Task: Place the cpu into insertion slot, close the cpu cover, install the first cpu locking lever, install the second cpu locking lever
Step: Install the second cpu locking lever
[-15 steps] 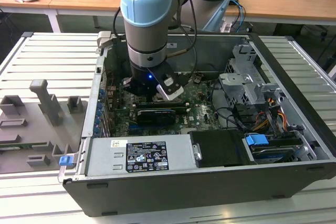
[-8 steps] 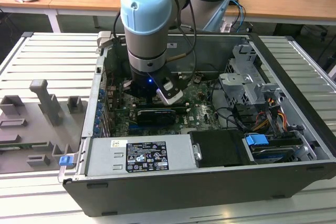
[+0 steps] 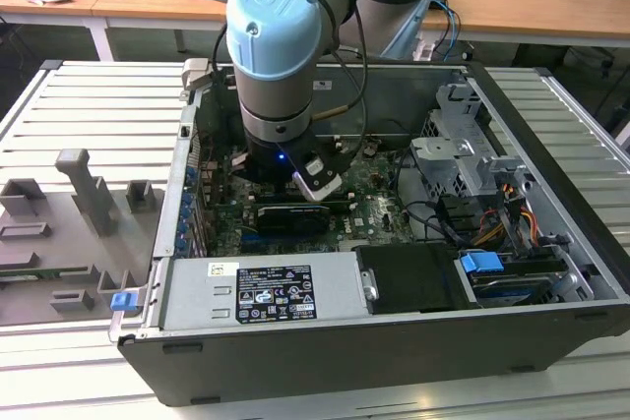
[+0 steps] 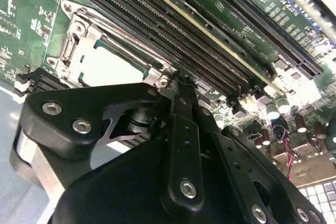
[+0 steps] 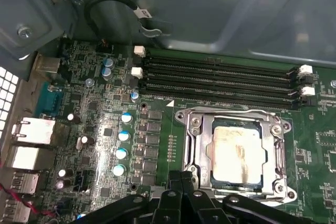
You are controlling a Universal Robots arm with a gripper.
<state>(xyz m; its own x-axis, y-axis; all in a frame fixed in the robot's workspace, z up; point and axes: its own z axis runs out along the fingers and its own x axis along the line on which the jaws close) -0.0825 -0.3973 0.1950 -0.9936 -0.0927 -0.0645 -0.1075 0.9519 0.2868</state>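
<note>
The gripper [image 5: 181,178] hides the cover's [image 5: 235,118] near edge (fingers pressed together); the arm [image 3: 279,66] points down at a slight tilt over the cpu [image 5: 234,150].

I'm over a ribbed metal table [image 3: 89,110] of pale grey slats. Directly on it sits the open computer case [image 3: 394,361], dark grey and lying on its side, taking up the middle and the exterior view's right. On the exterior view's left, just beside the case, lies a grey fixture block [image 3: 69,233] with upright posts and recesses. A small blue clip [image 3: 122,301] rests at the fixture's near corner, against the case edge.
</note>
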